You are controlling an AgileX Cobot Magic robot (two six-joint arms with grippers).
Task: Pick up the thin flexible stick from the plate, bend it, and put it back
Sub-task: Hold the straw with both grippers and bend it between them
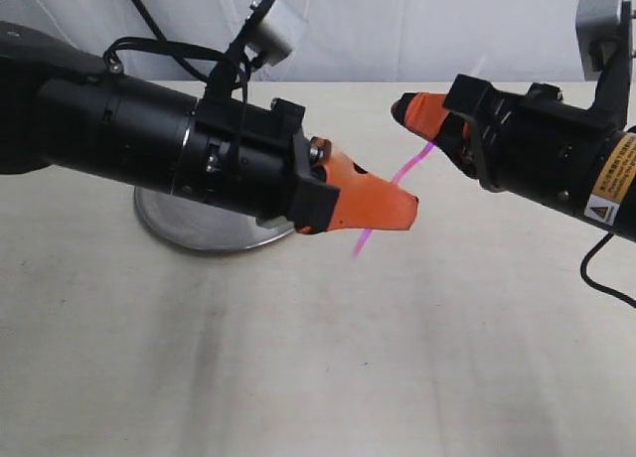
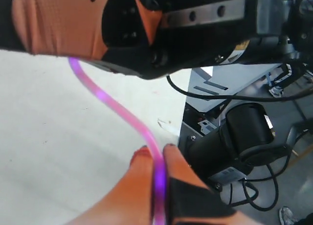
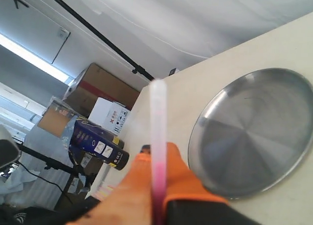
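Note:
Both grippers hold the thin pink stick (image 1: 409, 166) in the air above the table, right of the steel plate (image 1: 189, 233). My left gripper (image 1: 402, 219) is shut on one stretch of the stick, whose lower end pokes out below its fingers. My right gripper (image 1: 407, 109) is shut on the upper part. In the left wrist view the stick (image 2: 115, 105) curves in a soft S from the right gripper's orange fingers (image 2: 58, 19) down into the left gripper (image 2: 155, 151). The right wrist view shows the stick's pale tip (image 3: 157, 102) standing out past the right gripper (image 3: 156, 154), with the plate (image 3: 254, 132) holding nothing.
The beige tabletop (image 1: 298, 358) lies under both arms. The left arm's body hangs over the plate's rear half. Beyond the table edge are cardboard boxes (image 3: 105, 88), a dark blue cylinder (image 3: 98, 144), and black cables and equipment (image 2: 244, 132).

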